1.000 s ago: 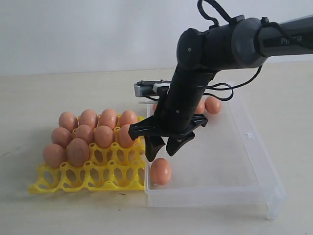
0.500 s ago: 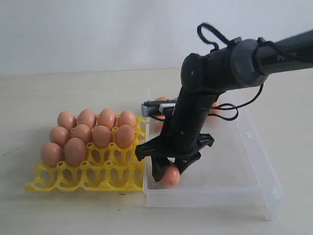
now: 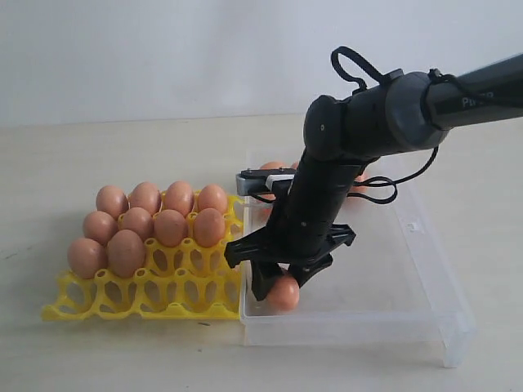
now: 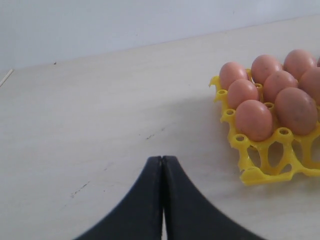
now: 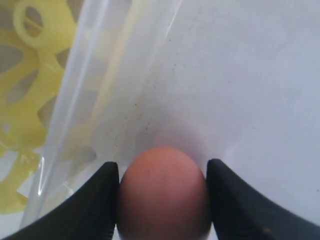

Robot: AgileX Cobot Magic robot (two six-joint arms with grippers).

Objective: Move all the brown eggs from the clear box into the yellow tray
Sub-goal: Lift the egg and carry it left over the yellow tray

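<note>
The right gripper has its black jaws spread either side of a smooth, matte brown oval egg on the floor of the clear plastic box. Just beside the box is the yellow openwork tray. The left gripper has its jaws pressed together above the pale bench.

Black arm, grey elbow, looped cables, black jaws

I see a pale beige tabletop with faint wood grain stretching ahead of the left gripper and its jaws. A few thin dark scuffs lie just beyond the tips. Past the far edge stands a plain off-white wall. The light is soft and even, the shadows faint.
</note>
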